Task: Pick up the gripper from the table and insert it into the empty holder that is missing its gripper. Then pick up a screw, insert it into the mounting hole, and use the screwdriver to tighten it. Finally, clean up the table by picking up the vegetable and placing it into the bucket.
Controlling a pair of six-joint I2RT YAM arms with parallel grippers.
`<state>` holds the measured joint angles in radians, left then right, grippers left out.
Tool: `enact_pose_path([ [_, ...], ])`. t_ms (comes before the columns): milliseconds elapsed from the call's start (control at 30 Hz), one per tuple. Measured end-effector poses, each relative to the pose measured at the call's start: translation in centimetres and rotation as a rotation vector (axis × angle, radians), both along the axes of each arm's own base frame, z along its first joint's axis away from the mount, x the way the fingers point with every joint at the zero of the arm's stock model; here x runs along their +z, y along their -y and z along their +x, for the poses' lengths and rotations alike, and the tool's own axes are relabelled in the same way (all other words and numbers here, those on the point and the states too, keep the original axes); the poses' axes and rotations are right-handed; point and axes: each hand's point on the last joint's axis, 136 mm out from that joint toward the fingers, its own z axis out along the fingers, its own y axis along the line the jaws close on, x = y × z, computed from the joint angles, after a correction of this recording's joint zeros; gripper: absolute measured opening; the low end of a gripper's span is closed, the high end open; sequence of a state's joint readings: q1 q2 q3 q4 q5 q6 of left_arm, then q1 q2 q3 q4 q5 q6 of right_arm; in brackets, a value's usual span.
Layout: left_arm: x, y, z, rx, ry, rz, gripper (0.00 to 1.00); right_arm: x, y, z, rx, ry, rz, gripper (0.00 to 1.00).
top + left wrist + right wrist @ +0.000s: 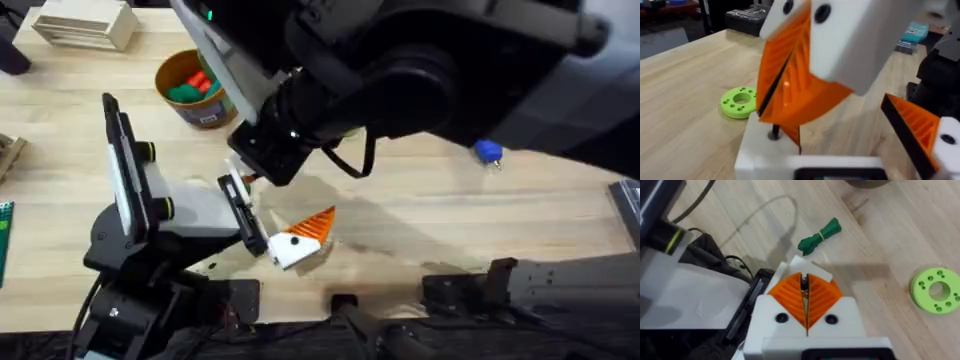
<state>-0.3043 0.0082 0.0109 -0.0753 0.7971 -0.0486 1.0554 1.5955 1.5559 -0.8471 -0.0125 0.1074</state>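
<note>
My right gripper [804,280] points down with its orange pads shut on a small dark screw [774,133]. The screw's tip meets the holder [762,152], the plain white block of my left gripper [840,142]. An orange piece [791,134] shows just behind the screw; I cannot tell if it is the gripper seated in the holder. The left gripper [300,238] is open, and its other finger carries an orange tip. The dark green vegetable [820,234] lies on the table beyond the holder. The bucket [206,113] stands at the back left. The blue screwdriver [488,152] lies far right.
A lime-green ring disc [740,102] lies on the wood beside the two grippers. The bucket holds orange-red and green toys. A wooden slatted box [85,25] stands at the back left corner. The right arm [430,70] crosses the middle, large and dark.
</note>
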Motion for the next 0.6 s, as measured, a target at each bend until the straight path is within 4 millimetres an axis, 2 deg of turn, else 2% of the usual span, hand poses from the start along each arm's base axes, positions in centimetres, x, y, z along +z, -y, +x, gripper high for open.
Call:
enact_pose_path([
  [600,0.02,0.01,-0.02,-0.001,0.005,0.002,0.987,-0.67,0.34,0.30,-0.013,0.004,-0.032,0.007],
])
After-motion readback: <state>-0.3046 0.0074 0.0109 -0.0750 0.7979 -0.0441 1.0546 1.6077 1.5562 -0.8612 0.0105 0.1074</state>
